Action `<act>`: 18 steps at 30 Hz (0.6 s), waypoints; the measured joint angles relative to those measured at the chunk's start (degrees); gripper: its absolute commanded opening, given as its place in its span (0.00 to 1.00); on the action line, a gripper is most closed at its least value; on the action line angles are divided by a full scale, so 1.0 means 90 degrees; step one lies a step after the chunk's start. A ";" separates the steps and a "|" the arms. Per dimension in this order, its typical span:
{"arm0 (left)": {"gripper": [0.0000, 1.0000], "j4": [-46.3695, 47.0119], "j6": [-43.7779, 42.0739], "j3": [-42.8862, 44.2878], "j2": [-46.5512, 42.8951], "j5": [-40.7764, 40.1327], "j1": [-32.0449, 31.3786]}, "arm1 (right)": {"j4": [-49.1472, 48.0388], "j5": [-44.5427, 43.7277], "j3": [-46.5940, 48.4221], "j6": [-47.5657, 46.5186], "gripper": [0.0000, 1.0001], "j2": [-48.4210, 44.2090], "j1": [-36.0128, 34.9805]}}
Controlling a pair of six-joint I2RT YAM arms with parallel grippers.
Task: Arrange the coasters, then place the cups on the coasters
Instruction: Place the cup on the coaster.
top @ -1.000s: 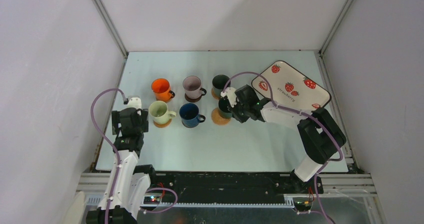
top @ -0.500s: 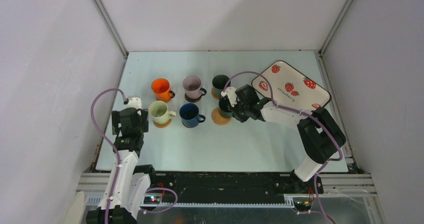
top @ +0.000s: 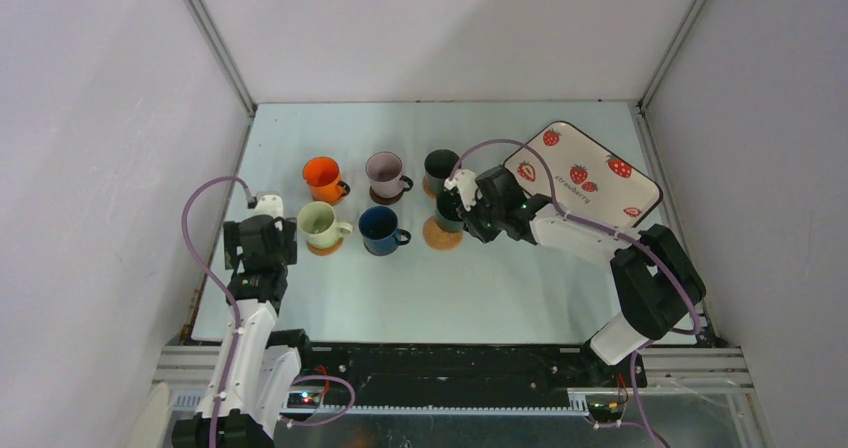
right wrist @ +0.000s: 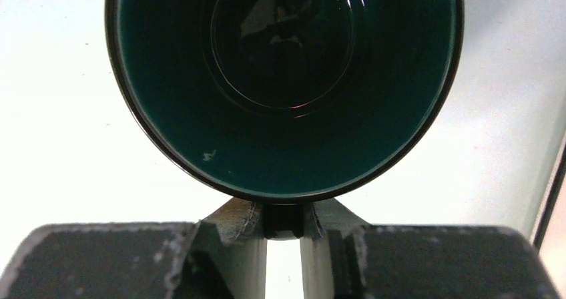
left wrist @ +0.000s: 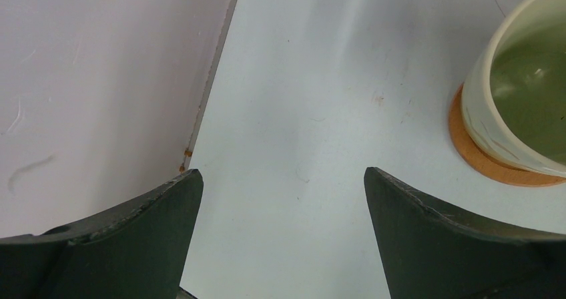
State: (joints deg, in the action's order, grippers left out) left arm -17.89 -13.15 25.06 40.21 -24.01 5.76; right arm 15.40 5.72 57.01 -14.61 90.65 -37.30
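right gripper [right wrist: 286, 222] squeezing the handle of a dark green cup [right wrist: 287, 85], just left of the strawberry tray [top: 590, 148], cup by a tan coaster [top: 436, 237], left gripper [left wrist: 280, 179] wide open, holding nothing, far left of the tray

The only writing in view is one short line of dark lettering [top: 577, 194] on the white tray [top: 590, 153], which lies at the far right of the desk [top: 480, 288]. The line sits just below the pair of red strawberries [top: 578, 173] printed at the tray's middle. It is very small from above and seems to read "strawberry". The two wrist views show no text.
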 measured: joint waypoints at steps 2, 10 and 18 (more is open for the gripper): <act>0.98 0.0000 0.0000 0.0000 0.0000 -0.0010 0.0000 | 0.0010 0.0017 0.0000 -0.0007 0.00 0.0000 -0.0051; 0.98 0.0005 0.0000 0.0000 0.0005 -0.0034 0.0000 | 0.0022 0.0019 0.0000 -0.0092 0.00 0.0095 -0.0406; 0.98 0.0024 -0.0036 0.0000 0.0304 0.0002 0.0000 | 0.0022 -0.0119 0.0000 -0.0372 0.00 0.0107 -0.0580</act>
State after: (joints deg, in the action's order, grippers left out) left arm -17.67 -13.47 25.06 42.94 -23.99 5.76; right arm 15.59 4.64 57.01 -17.96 91.61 -42.52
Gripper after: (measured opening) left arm 0.985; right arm 0.217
